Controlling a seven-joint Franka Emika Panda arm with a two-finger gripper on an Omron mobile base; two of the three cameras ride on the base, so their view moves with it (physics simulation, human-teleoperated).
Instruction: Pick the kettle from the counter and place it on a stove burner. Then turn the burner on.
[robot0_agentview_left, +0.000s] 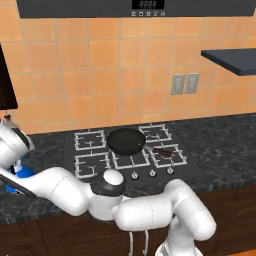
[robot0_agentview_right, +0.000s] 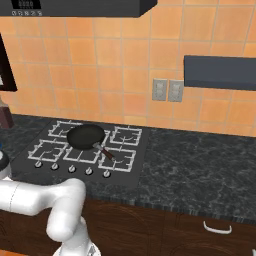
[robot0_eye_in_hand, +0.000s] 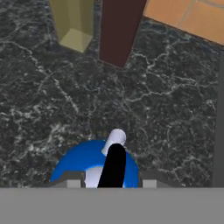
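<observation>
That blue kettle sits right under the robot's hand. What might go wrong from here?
The gripper straddles the thin black handle of the kettle; a slightly off grip might let the kettle swing or slip.

The frying pan covers the middle of the cooktop, with its handle over a front stove burner, so the kettle might bump it.

A brown bottle and a tan box stand close by on the counter.

I see the kettle (robot0_agentview_left: 20, 172) mostly hidden behind my arm at the counter's (robot0_agentview_left: 45, 200) left edge; my gripper's hold on its handle is unclear.
</observation>
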